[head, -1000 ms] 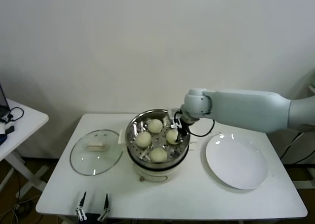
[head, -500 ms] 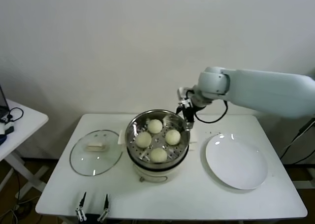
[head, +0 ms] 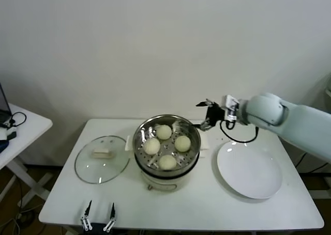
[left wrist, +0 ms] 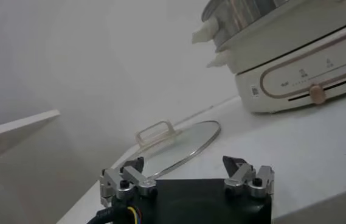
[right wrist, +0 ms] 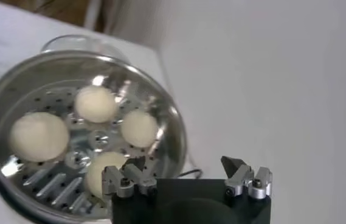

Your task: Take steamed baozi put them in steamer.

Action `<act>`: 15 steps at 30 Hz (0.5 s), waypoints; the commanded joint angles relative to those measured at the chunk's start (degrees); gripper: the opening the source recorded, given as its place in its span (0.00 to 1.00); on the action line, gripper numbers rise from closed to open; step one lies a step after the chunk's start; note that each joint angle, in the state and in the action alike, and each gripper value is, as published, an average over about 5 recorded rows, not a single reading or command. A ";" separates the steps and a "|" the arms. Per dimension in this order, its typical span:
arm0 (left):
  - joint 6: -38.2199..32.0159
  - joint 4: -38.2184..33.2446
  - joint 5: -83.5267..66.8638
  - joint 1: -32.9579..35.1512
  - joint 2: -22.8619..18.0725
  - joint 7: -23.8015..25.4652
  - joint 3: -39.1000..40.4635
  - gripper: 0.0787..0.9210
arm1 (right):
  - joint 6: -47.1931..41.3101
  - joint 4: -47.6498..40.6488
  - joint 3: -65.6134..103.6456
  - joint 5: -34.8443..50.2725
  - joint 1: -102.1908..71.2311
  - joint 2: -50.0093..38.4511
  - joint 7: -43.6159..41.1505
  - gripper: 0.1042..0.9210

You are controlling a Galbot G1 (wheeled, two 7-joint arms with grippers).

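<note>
Table [head: 207, 204] first: my steamer [head: 166, 142] sits mid-table w/ all four steamed baozi [head: 167, 145] on its perforated floor, plate [head: 250, 169] bare. So I judge the loading done.

My right gripper [head: 208, 112] hangs just past the steamer's rim, jaws apart, holding nothing. Risk: if my arm swings low, it could clip the rim & jolt the buns. Glass lid [head: 102, 159] is off.

My left gripper [head: 96, 217] is parked at the near edge, jaws apart.

Right wrist view shows the floor holes & bun spacing; left wrist view alone shows the pot's front panel.
</note>
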 commanded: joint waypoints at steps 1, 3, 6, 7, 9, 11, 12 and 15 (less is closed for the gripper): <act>0.96 -0.78 -0.86 -0.38 -0.35 0.07 0.34 0.88 | 19.16 3.52 39.47 -2.37 -50.68 -16.91 16.69 0.88; 1.15 -0.83 -0.90 -0.57 -0.43 0.18 0.44 0.88 | 21.31 2.57 59.58 -3.84 -70.90 -13.51 16.80 0.88; 1.32 -0.89 -0.93 -0.75 -0.40 0.37 0.58 0.88 | 23.55 1.63 80.84 -4.87 -91.73 -6.97 16.91 0.88; 1.33 -0.92 -0.93 -0.77 -0.39 0.41 0.58 0.88 | 24.47 1.61 84.30 -4.93 -95.90 -5.28 16.85 0.88; 1.34 -1.08 -1.07 -0.76 -0.37 0.43 0.57 0.88 | 26.44 1.59 90.24 -5.30 -103.87 -1.33 16.26 0.88; 1.34 -1.21 -1.36 -0.75 -0.35 0.45 0.58 0.88 | 28.50 1.35 93.73 -5.82 -109.38 3.03 15.81 0.88; 1.34 -1.29 -1.53 -0.73 -0.35 0.46 0.61 0.88 | 29.62 1.09 94.66 -6.06 -111.32 5.15 15.63 0.88; 1.43 -1.66 -2.42 -0.63 -0.32 0.73 0.83 0.88 | 33.20 -0.07 95.78 -6.31 -114.80 10.97 15.16 0.88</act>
